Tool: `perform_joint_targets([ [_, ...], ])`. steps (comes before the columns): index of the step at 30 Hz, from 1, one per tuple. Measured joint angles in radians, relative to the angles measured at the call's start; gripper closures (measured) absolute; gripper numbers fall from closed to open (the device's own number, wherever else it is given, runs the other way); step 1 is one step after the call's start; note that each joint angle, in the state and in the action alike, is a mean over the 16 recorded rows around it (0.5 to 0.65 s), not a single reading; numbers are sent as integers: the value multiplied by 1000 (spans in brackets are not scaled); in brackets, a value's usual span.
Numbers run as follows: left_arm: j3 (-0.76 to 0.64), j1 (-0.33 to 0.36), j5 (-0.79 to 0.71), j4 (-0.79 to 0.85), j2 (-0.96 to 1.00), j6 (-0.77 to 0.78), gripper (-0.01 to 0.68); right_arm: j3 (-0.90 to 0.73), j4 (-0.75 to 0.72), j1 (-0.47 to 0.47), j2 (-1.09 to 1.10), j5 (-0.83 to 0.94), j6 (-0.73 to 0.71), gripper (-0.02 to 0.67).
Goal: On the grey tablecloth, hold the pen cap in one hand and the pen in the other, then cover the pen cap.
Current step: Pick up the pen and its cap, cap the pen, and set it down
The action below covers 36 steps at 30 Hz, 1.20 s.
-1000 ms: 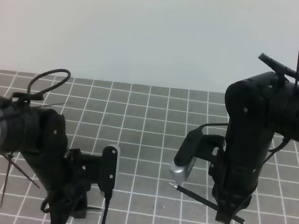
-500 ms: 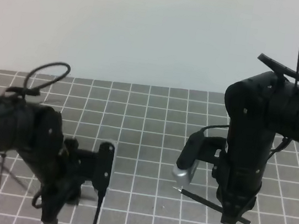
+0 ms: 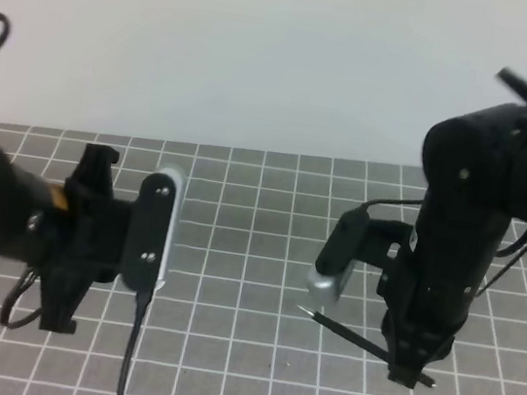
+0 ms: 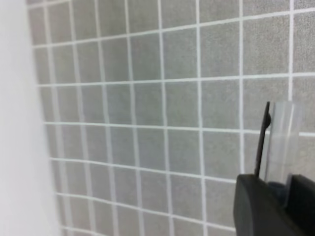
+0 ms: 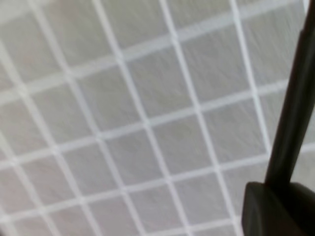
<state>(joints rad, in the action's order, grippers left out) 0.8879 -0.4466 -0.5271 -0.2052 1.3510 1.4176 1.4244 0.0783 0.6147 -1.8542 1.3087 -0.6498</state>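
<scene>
A grey tablecloth [image 3: 262, 207] printed with a grid of thin white lines covers the table, seen from above and in front, with a plain pale wall [image 3: 264, 50] behind it.

On the right side of the high view, the right arm [image 3: 478, 208], black and bulky, points downward. Its fingers [image 3: 407, 360] are clenched on the pen [image 3: 343, 332], a thin black stick that runs at a slant from the fingers toward the left, its small pointed tip at the upper left end, raised just above the cloth. A short length of the pen sticks out on the other side of the grip. A grey wrist camera [image 3: 334, 266] hangs beside this arm. In the right wrist view the black pen [image 5: 293, 113] rises up the right edge from the dark fingers [image 5: 275, 209] at the bottom corner, with blurred grid squares behind.

On the left side, the left arm [image 3: 6, 211] lies roughly level, its own camera [image 3: 151, 231] facing forward. In the left wrist view the dark fingers [image 4: 273, 206] at the lower right are closed around the pen cap [image 4: 275, 142], which stands up out of them: a pale, see-through tube with a thin black clip along its left side, held above the cloth
</scene>
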Motion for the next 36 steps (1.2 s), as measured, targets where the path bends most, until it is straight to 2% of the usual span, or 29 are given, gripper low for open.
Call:
perform_joint_targets([
  [9,-207,-31,227,-7,-214,131,598,0,132,15,83,1,32,649],
  [19,-465,-94,551,-15,-362,212,599,-1,190,115,114,1,76,649],
  [27,-530,-149,701,-14,-381,189,600,-9,182,187,114,1,114,649],
  [36,-555,-223,766,-8,-415,153,600,-40,179,199,114,1,130,649],
])
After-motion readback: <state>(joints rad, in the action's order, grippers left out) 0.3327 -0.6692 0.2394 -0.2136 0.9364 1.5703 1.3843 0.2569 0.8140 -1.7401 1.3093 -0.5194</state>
